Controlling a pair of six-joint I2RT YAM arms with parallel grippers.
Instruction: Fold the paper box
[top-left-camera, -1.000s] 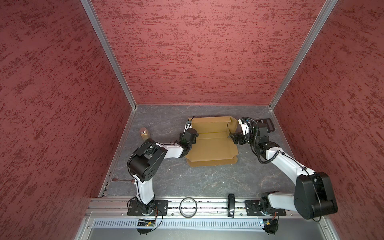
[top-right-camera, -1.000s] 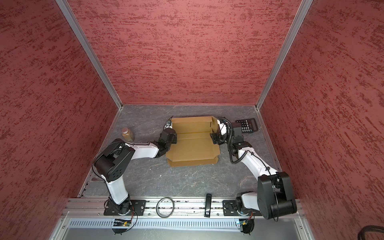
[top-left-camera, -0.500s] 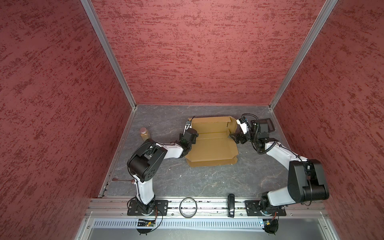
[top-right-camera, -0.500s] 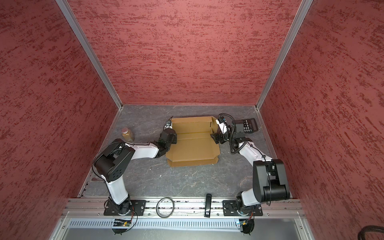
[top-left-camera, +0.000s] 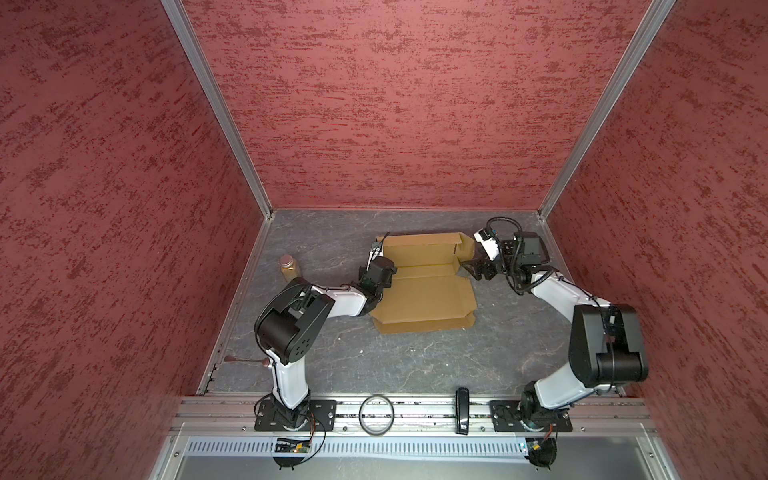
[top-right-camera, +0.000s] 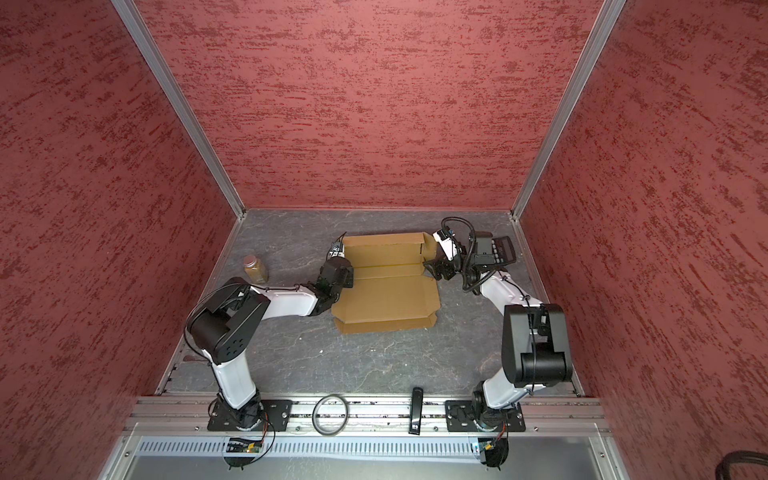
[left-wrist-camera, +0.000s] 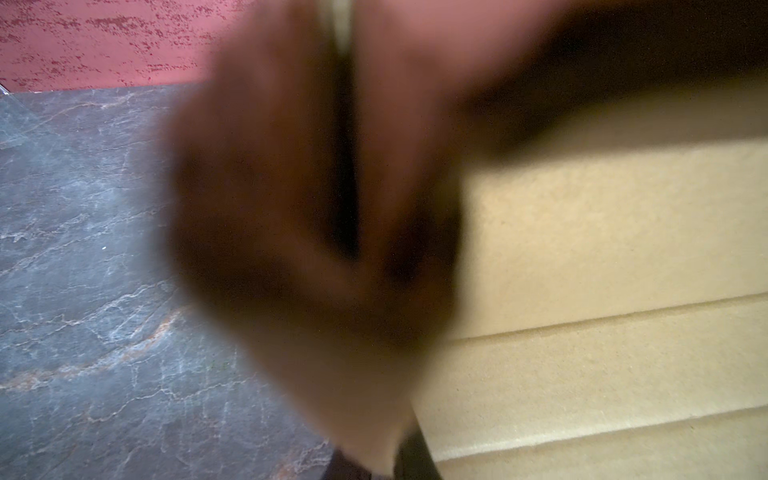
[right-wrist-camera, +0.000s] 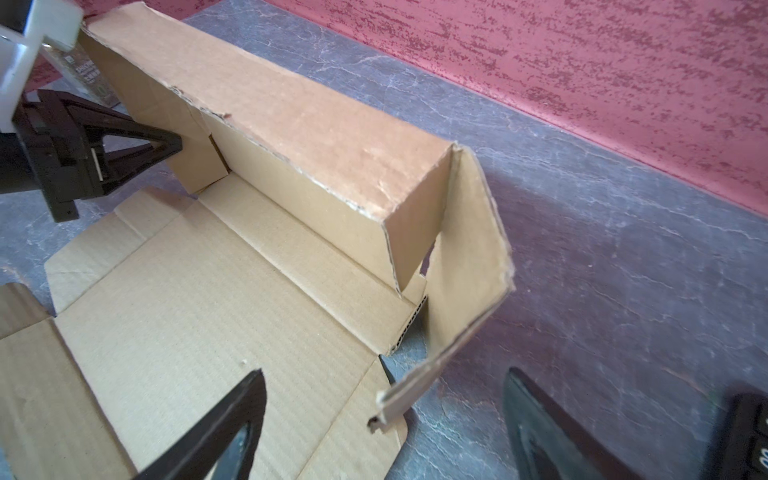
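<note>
The paper box (top-left-camera: 424, 291) (top-right-camera: 386, 293) (right-wrist-camera: 199, 307) is brown cardboard at the back middle of the table. Its far wall stands up, and the wide near panel lies flat. My left gripper (top-left-camera: 379, 259) (top-right-camera: 338, 259) sits at the box's left end, shut on the upright left side flap (left-wrist-camera: 316, 208), which fills the left wrist view as a blur. My right gripper (top-left-camera: 473, 268) (top-right-camera: 432, 268) (right-wrist-camera: 384, 374) is open at the right end. The raised right side flap (right-wrist-camera: 461, 282) stands between its fingers (right-wrist-camera: 232, 424), touching neither.
A black calculator (top-right-camera: 500, 249) (right-wrist-camera: 752, 440) lies just behind my right wrist near the right wall. A brown jar (top-left-camera: 289, 268) stands by the left wall. A black ring (top-left-camera: 376, 409) and a black bar (top-left-camera: 462, 409) rest on the front rail.
The right arm's elbow has swung inward and farther back, while its open gripper stayed by the box's right flap. The left arm and the box have not moved.
</note>
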